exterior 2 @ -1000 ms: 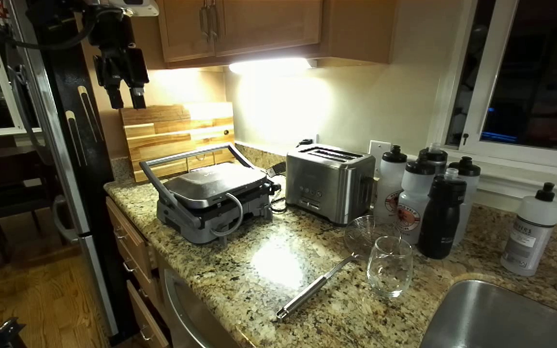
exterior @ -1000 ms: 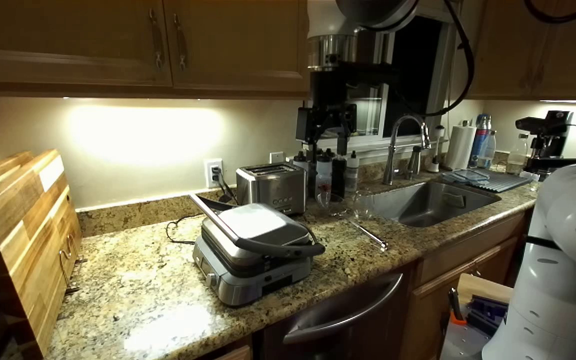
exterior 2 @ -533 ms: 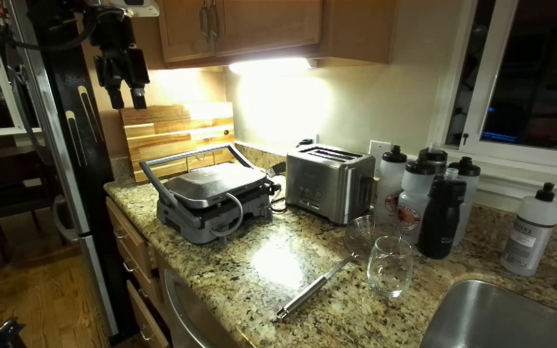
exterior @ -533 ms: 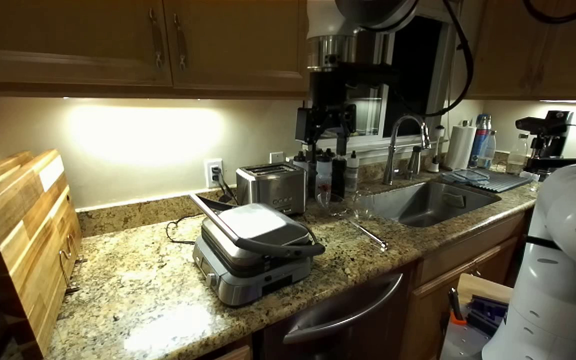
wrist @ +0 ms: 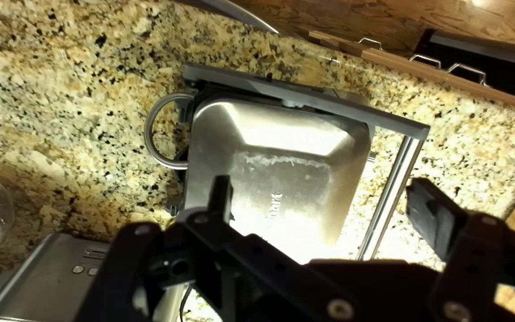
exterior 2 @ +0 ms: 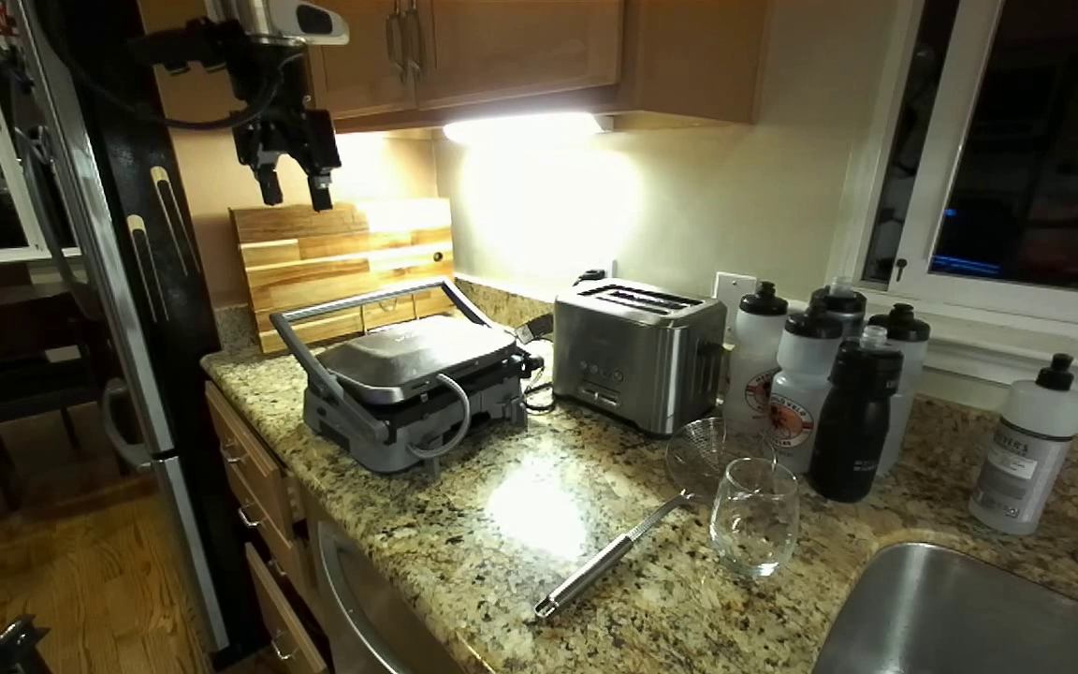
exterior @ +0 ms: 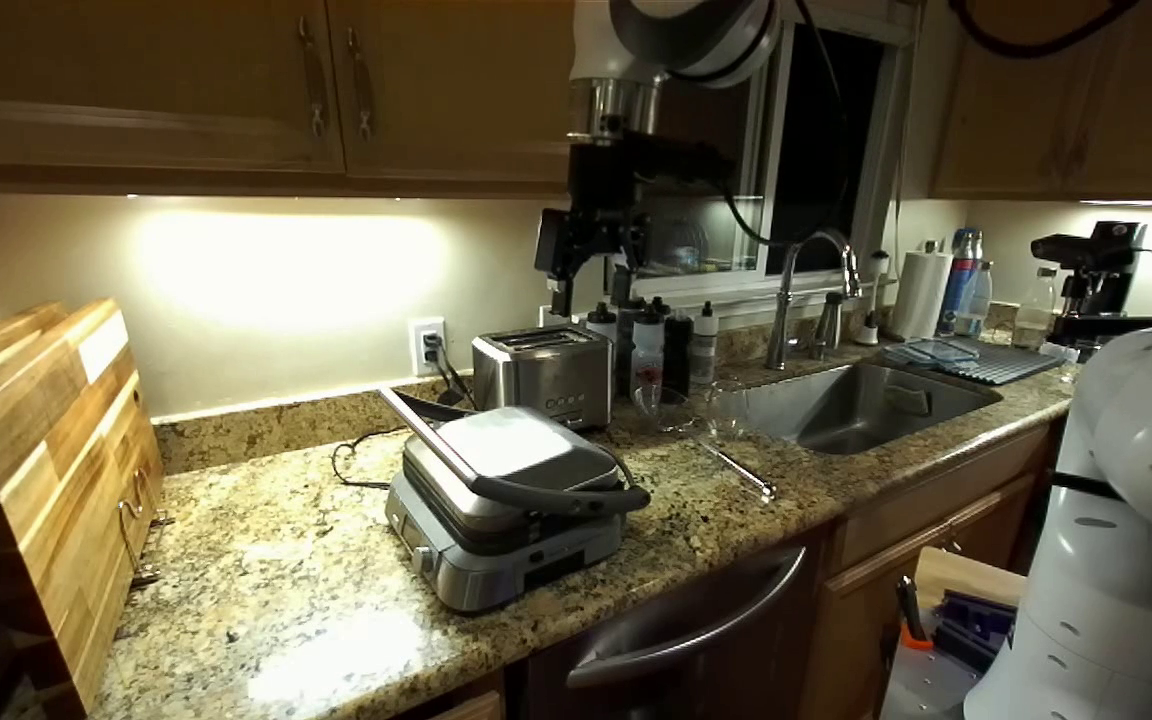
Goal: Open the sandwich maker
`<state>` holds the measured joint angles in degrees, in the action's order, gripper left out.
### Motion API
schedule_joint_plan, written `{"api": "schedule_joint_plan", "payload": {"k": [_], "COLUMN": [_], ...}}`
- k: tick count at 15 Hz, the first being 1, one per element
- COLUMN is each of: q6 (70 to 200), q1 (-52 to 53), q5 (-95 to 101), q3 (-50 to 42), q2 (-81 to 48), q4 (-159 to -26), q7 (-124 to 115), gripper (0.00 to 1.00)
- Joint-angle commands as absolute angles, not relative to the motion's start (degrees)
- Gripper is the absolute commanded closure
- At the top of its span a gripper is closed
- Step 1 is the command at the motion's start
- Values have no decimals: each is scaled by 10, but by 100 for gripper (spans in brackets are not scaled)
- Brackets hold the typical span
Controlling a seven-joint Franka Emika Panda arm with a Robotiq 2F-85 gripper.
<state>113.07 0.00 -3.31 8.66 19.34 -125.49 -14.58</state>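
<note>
The sandwich maker (exterior: 526, 450) is a silver-grey press with its lid down, standing on the granite counter. It also shows in an exterior view (exterior 2: 413, 360) and in the wrist view (wrist: 284, 174). Its handle bar (exterior 2: 366, 301) stands off the lid at the front; it also shows in an exterior view (exterior: 436, 440) and in the wrist view (wrist: 391, 197). My gripper (exterior: 591, 295) is open and empty, in the air well above the counter; it also shows in an exterior view (exterior 2: 296, 197). In the wrist view my fingers (wrist: 436, 219) appear on either side of the handle bar, touching nothing.
A silver toaster (exterior 2: 637, 360) stands beside the sandwich maker. Several bottles (exterior 2: 862, 421), a glass (exterior 2: 754, 524), a strainer (exterior 2: 590, 566) and a sink (exterior: 856, 410) lie further along. A wooden board (exterior: 66, 480) stands at the counter's end. Cabinets (exterior: 456, 90) hang overhead.
My gripper has shifted, still open, leftward in one exterior view and rightward in an exterior view from elsewhere, nearer over the sandwich maker's end of the counter. The sandwich maker has not moved.
</note>
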Motion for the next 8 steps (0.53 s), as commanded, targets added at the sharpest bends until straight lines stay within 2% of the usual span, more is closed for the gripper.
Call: {"api": "schedule_joint_plan", "payload": {"k": [1,8], "q6": [1134,1134], "q1": [14,24], "q5": [-46,-35], "q3": [73,74], "q2": [119,66], "q4": [-1195,-1162], "q7": [-128,-138], "gripper": [0,0]}}
